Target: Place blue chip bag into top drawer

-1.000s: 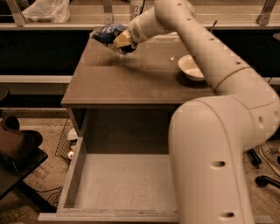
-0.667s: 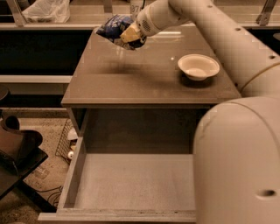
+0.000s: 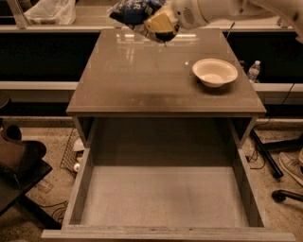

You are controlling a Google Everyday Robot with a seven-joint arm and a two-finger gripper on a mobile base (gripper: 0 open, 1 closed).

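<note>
The blue chip bag [image 3: 133,10] is a crumpled dark-blue foil bag with white patches, held in the air at the top of the view, above the far edge of the cabinet top. My gripper [image 3: 158,23] is shut on the bag's right side, and the white arm reaches in from the upper right. The top drawer [image 3: 163,196] is pulled out wide open below the cabinet top, with a plain grey flat bottom and nothing in it.
A white bowl [image 3: 215,72] sits on the right of the brown cabinet top [image 3: 142,75]. A clear plastic bag [image 3: 51,10] lies on the shelf at the back left. A water bottle [image 3: 254,71] stands at the right. Dark chair parts and cables lie on the floor at both sides.
The gripper has lifted the chip bag higher above the cabinet top. The arm has moved up so it no longer covers the drawer's right half.
</note>
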